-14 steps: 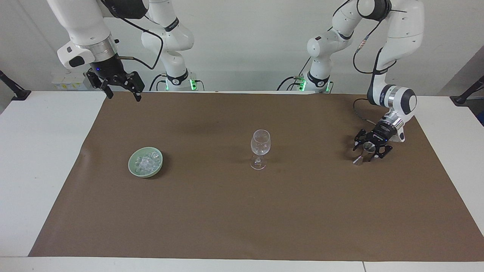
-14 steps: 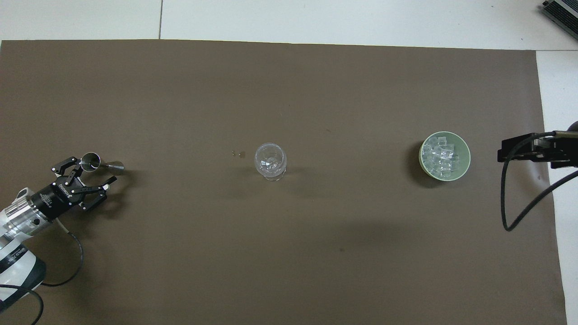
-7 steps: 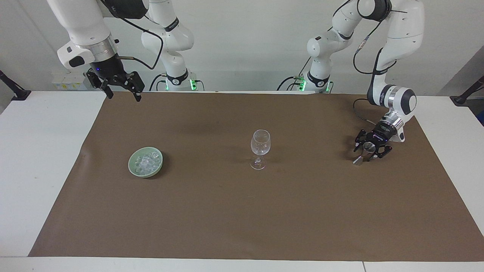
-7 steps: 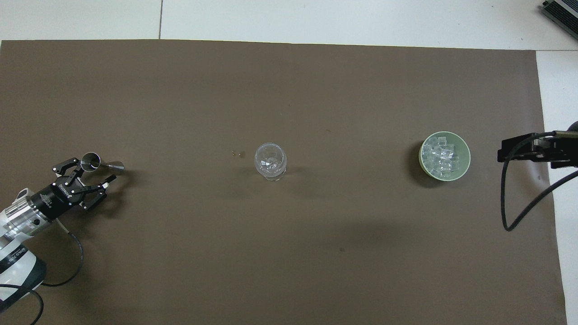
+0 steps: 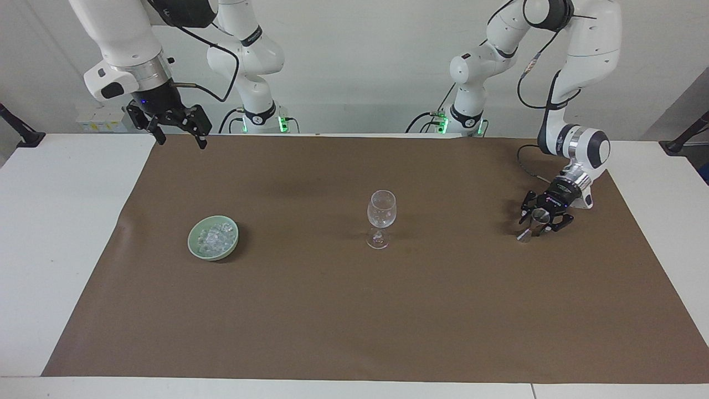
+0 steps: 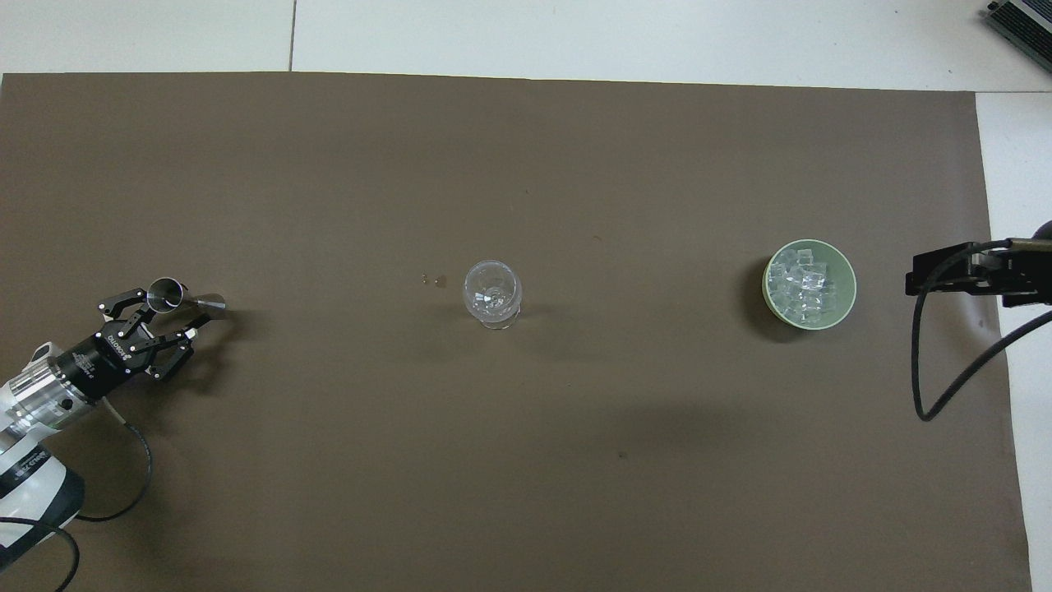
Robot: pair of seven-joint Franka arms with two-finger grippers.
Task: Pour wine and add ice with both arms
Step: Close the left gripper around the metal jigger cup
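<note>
A small steel jigger (image 5: 536,224) (image 6: 174,296) stands on the brown mat toward the left arm's end of the table. My left gripper (image 5: 545,220) (image 6: 167,316) is low around it, one finger on each side with the gap narrow; I cannot tell if they touch it. An empty-looking wine glass (image 5: 381,213) (image 6: 492,292) stands upright mid-table. Ice (image 5: 215,237) (image 6: 801,284) fills a pale green bowl (image 5: 191,244) (image 6: 851,289) toward the right arm's end. My right gripper (image 5: 181,143) hangs open, high over the mat toward its end of the table. No wine shows.
The brown mat (image 5: 354,310) covers most of the white table. Two tiny specks (image 6: 433,280) lie on it beside the glass, toward the left arm's end. A black cable (image 6: 925,362) loops down from the right wrist.
The left gripper's fingers have drawn closer together around the jigger. The right arm, glass and bowl have not moved.
</note>
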